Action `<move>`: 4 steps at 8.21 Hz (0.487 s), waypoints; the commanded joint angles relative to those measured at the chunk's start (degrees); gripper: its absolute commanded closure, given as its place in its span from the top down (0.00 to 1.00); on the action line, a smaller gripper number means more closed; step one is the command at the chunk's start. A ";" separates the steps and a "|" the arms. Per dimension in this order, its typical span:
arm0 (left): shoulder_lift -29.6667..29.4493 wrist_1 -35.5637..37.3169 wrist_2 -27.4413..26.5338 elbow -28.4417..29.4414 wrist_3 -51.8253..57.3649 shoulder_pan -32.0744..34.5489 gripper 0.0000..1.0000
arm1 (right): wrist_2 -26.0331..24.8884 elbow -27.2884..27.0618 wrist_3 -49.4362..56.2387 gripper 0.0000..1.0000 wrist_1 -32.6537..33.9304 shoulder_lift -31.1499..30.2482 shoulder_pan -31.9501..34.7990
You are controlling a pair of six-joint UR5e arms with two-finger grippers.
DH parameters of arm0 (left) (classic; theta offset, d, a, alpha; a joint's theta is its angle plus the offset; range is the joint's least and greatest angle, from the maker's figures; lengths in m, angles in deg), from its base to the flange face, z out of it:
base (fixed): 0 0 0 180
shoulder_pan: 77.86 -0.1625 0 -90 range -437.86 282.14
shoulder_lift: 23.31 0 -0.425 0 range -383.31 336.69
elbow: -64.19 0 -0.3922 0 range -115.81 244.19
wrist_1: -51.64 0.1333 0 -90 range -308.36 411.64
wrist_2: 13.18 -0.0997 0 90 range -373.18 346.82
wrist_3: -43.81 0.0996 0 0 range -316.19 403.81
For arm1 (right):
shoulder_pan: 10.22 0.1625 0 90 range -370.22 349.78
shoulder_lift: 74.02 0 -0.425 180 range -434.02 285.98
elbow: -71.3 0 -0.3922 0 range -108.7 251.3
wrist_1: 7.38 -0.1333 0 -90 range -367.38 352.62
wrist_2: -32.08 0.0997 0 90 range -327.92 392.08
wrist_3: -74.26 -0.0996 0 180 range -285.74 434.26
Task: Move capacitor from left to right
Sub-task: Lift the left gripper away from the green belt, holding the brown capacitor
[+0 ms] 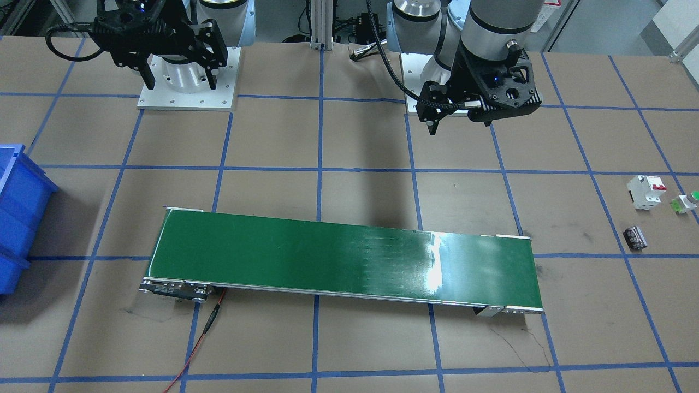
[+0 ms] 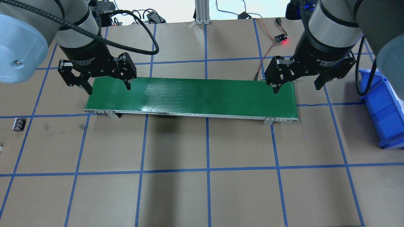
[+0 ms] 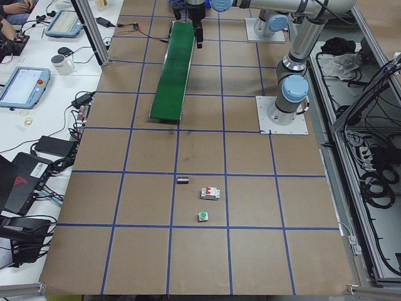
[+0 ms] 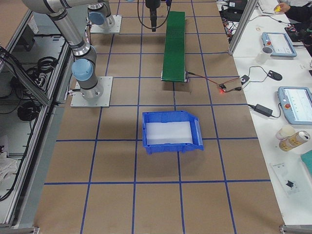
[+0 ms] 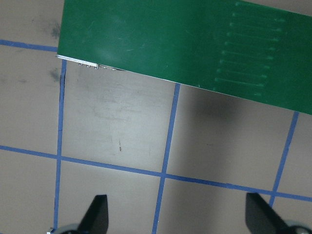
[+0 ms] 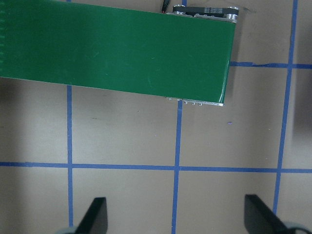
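Progress is nil: capacitor (image 2: 19,123) lies on the worktop (image 2: 240,189) at the robot's left, near the white breaker (image 1: 646,191); left jaws and right jaws hang wide open, empty, over the green conveyor (image 2: 195,96) ends; pickup, transfer and placement all remain.

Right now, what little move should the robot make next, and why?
Probably swing the left hand sideways, out to its own left, until it hangs over the capacitor. The hand is open and empty above the left end of the belt, while the capacitor lies untouched on the table beyond that end.
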 commanded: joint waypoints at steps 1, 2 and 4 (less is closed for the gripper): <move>0.53 0.02 -0.02 0.09 0.02 0.16 1.00 | 0.07 0.00 0.23 1.00 0.04 0.08 0.04; 0.18 0.02 0.15 0.09 0.37 0.07 1.00 | -0.01 0.00 0.23 1.00 -0.05 0.09 -0.05; 0.18 -0.16 -0.90 0.18 4.81 -1.42 1.00 | 0.33 0.00 0.23 1.00 0.04 0.08 0.04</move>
